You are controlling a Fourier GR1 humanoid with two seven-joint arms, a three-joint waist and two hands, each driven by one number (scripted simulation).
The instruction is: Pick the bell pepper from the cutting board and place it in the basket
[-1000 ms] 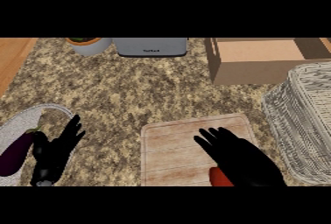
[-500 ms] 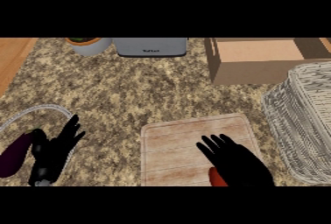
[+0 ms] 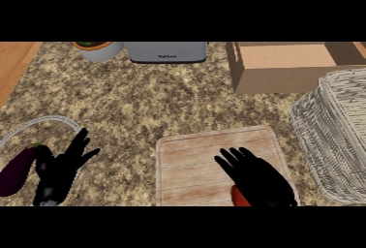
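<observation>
Right hand (image 3: 259, 177) lies over the near right part of the wooden cutting board (image 3: 196, 162), fingers extended and spread, pointing away from the robot. It holds nothing that can be seen. A red bell pepper (image 3: 237, 196) shows only as a small patch at the lower edge of the view, just beside and partly under the heel of this hand, at the board's near edge; whether the palm touches it cannot be told.

Left hand (image 3: 61, 167) rests open at the lower left, fingers up and spread, holding nothing. A dark purple eggplant (image 3: 16, 172) lies just to its left, inside the rim of a clear bowl (image 3: 50, 119) that is cut off by the view's left side.

A white wicker basket (image 3: 336, 140) stands at the right edge, just beside the cutting board. An open cardboard box (image 3: 286, 65) sits behind it at the far right. A grey toaster (image 3: 166, 52) and a potted plant (image 3: 98, 49) stand along the far side of the speckled granite table (image 3: 143, 101)
</observation>
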